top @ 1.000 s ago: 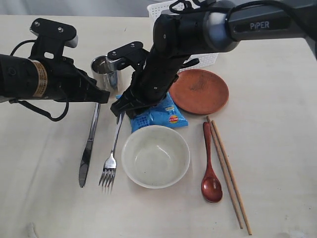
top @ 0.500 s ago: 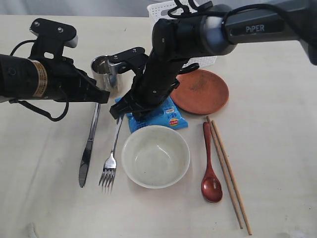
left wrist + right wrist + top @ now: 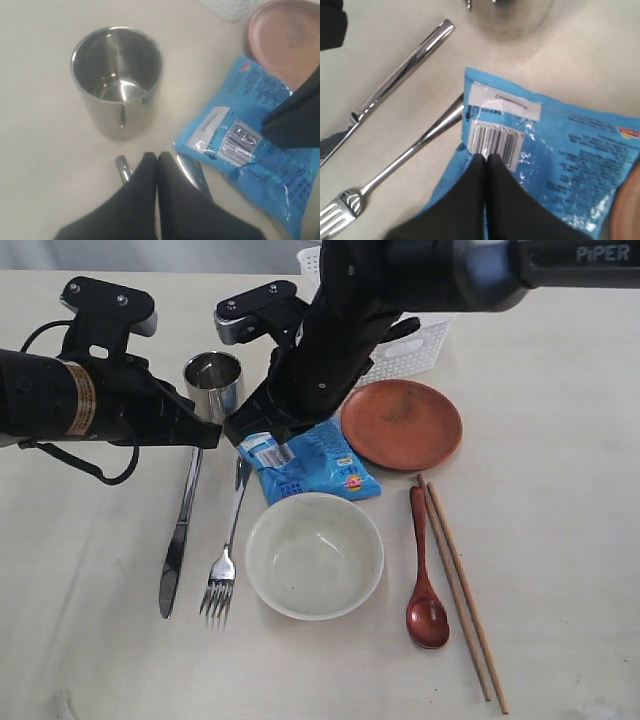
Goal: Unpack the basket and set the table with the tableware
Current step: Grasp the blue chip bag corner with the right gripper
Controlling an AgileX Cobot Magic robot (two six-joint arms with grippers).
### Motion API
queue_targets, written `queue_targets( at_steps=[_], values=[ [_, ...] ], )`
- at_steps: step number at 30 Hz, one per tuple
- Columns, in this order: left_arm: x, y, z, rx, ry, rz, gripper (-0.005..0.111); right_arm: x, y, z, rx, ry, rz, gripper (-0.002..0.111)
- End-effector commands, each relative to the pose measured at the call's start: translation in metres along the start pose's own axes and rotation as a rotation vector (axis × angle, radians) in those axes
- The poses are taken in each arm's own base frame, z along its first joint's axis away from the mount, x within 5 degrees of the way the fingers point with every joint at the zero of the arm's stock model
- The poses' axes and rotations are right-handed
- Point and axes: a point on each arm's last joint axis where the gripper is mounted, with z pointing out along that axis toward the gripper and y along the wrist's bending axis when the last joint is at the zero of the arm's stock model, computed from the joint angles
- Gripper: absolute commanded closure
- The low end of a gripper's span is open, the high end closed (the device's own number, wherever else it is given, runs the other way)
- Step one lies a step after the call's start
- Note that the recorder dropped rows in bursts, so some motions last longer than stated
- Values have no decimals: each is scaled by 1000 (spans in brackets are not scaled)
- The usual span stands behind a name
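the right wrist view shows the right hand [image 3: 486, 158] closed over the packet [image 3: 570, 145] barcode; left hand [image 3: 157, 157] closed.

My right hand [image 3: 486, 156] black; packet [image 3: 308, 462] bright blue, white label, black barcode stripes; plate [image 3: 401, 424] beside packet red-brown; bowl [image 3: 314, 555] cream; cup [image 3: 213, 383] shiny steel; basket [image 3: 420, 345] white, woven-look.

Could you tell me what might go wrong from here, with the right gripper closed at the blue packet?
The right gripper seems to pinch only a bit of the blue packet by its barcode, so it may slip free. The fork has its handle end against the packet's edge; pulling could skew it. The left gripper, shut, sits close beside the steel cup and the right gripper; they might bump.
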Motion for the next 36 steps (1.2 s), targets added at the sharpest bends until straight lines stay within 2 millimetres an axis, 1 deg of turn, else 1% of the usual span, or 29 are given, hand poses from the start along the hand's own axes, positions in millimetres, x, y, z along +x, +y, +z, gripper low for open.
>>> queue_targets(
  at_steps=[1, 2, 3, 4, 5, 6, 7, 8, 9, 11, 13, 14, 16, 18, 22, 24, 25, 27, 29, 32, 36],
  values=[
    [-2, 1, -1, -5, -8, -13, 107, 5, -15, -11, 51, 46, 7, 107],
    [-2, 1, -1, -5, -8, -13, 107, 7, -20, -12, 52, 57, 25, 103],
    [-2, 1, -1, -5, -8, -13, 107, 8, -24, -12, 52, 65, 37, 95],
    [-2, 1, -1, -5, -8, -13, 107, 9, -27, -13, 52, 71, 47, 85],
    [-2, 1, -1, -5, -8, -13, 107, 9, -29, -13, 54, 76, 58, 70],
    [-2, 1, -1, -5, -8, -13, 107, 10, -31, -14, 55, 78, 67, 53],
    [-2, 1, -1, -5, -8, -13, 107, 10, -32, -14, 55, 78, 70, 41],
    [-2, 1, -1, -5, -8, -13, 107, 9, -32, -13, 57, 74, 70, 29],
    [-3, 1, -1, -4, -9, -13, 107, 9, -33, -11, 58, 68, 76, 25],
    [-3, 1, -1, -4, -9, -13, 107, 9, -34, -5, 60, 68, 79, 27],
    [-3, 1, -1, -2, -10, -13, 107, 10, -36, 5, 62, 76, 86, 33],
    [-3, 1, -1, -2, -10, -13, 107, 13, -37, 15, 61, 99, 94, 37],
    [-3, 1, -1, -2, -10, -13, 107, 17, -39, 28, 58, 134, 101, 37],
    [-3, 0, -1, 2, -13, -13, 107, 19, -40, 34, 58, 147, 104, 37],
    [-4, -1, -1, 18, -22, -13, 107, 19, -40, 35, 57, 141, 109, 38],
    [-4, -1, -1, 18, -22, -13, 107, 19, -40, 35, 57, 141, 109, 52],
    [-4, -1, -1, 18, -22, -13, 107, 19, -40, 35, 57, 141, 109, 63],
    [-4, -1, -1, 18, -22, -13, 107, 18, -40, 35, 56, 139, 109, 82],
    [-4, -1, -1, 18, -22, -13, 107, 18, -40, 35, 56, 139, 115, 96],
    [-4, -1, -1, 18, -22, -13, 107, 18, -40, 34, 57, 136, 120, 109],
    [-4, -1, -1, 18, -22, -13, 107, 15, -39, 23, 59, 112, 120, 109]
  ],
)
